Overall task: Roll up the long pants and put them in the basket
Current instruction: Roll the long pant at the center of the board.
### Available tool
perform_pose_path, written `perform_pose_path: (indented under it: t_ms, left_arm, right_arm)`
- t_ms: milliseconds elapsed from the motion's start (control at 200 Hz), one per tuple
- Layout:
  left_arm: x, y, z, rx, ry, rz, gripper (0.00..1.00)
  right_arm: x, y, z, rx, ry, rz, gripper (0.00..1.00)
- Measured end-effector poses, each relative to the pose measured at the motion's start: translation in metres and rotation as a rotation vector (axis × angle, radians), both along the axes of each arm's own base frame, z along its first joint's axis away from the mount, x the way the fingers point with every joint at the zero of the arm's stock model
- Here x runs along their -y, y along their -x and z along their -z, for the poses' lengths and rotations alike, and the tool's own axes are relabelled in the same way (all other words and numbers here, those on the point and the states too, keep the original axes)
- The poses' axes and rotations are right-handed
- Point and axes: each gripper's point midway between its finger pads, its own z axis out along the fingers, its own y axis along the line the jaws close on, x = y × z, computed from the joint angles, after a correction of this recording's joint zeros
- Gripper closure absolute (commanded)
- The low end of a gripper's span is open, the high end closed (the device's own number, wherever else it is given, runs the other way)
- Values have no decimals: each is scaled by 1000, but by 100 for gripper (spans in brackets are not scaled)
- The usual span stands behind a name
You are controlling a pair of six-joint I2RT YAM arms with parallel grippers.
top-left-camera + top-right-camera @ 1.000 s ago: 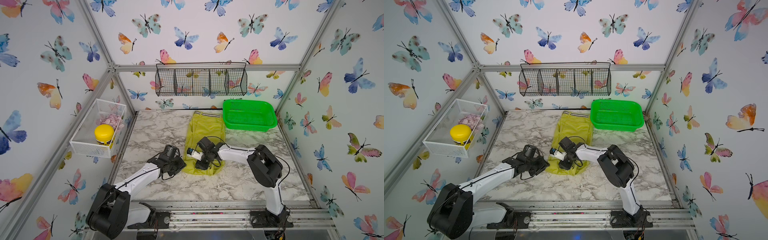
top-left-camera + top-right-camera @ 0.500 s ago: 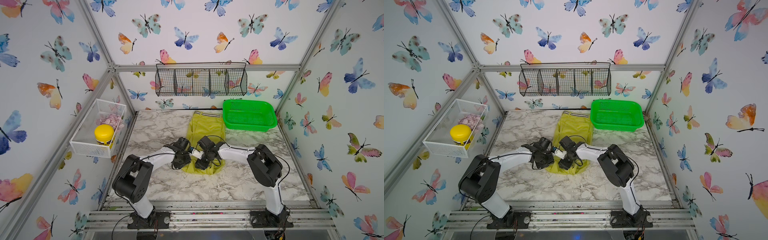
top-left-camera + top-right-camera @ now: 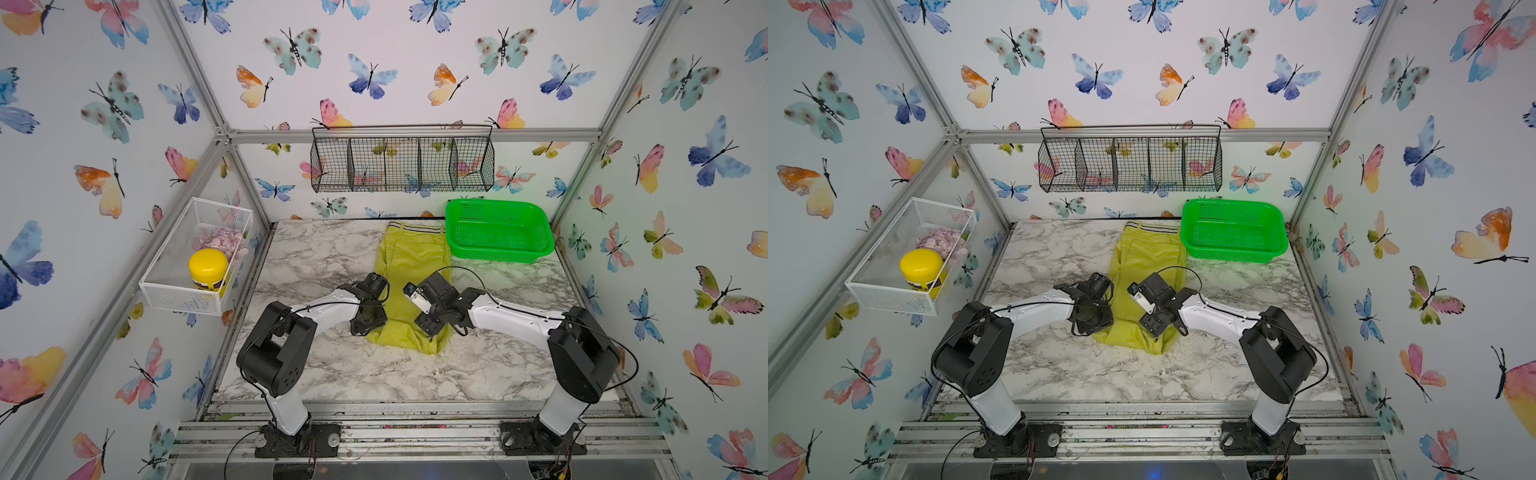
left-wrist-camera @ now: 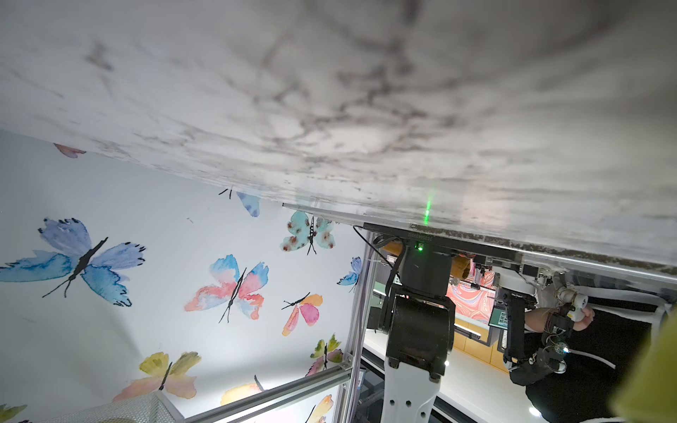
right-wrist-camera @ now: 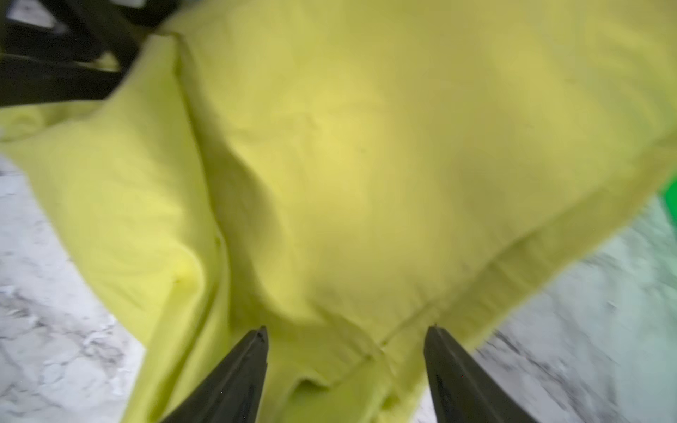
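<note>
Since a second ago the left pincer (image 3: 365, 325) swung to the long pants' (image 3: 409, 257) 9 o'clock edge, its gap impossible to tell; the right pincer (image 5: 346, 331), at 3 o'clock, spreads wide over cloth.

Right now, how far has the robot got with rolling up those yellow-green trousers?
Done: the long pants lie lengthwise on the marble table, near end apparently doubled over, no tight roll visible. In hand: both grippers sit at that near end; the right gripper stands open over the cloth, the left gripper cannot be judged. To do: rolling everything up to the flat striped waistband.
</note>
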Motion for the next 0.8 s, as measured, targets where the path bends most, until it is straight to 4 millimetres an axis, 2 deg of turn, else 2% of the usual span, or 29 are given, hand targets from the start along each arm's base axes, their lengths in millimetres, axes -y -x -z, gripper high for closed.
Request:
perform_pose_path:
  t_ms: [115,205,295,370,420,486,561,681,801]
  left_arm:
    - [0,0,1,-3,-8,4,100]
    - [-1,0,2,-10,-13,4,100]
    - [-1,-1,3,-19,-19,4,100]
    - [0,-2,3,-19,-18,2,100]
    - [-1,-2,3,-19,-17,1,100]
    - [-1,-2,3,-19,-17,0,100]
    - [-1,-3,2,-18,-16,-1,100]
    - [-1,-3,2,-18,-15,-2,100]
    - [-1,-3,2,-19,-13,-5,100]
  right_arm:
    - [24,-13,-26,115,38,83,26]
    - [29,-9,-53,177,3,76,21]
    - [20,9,-86,238,-55,19,23]
    - [-2,36,-102,258,-96,-64,25]
    - [-17,57,-101,243,-98,-125,25]
    - [-32,84,-86,203,-73,-198,25]
    - [-35,107,-63,153,-25,-251,25]
    - [-26,123,-36,96,41,-275,25]
    - [-32,131,-18,76,66,-305,25]
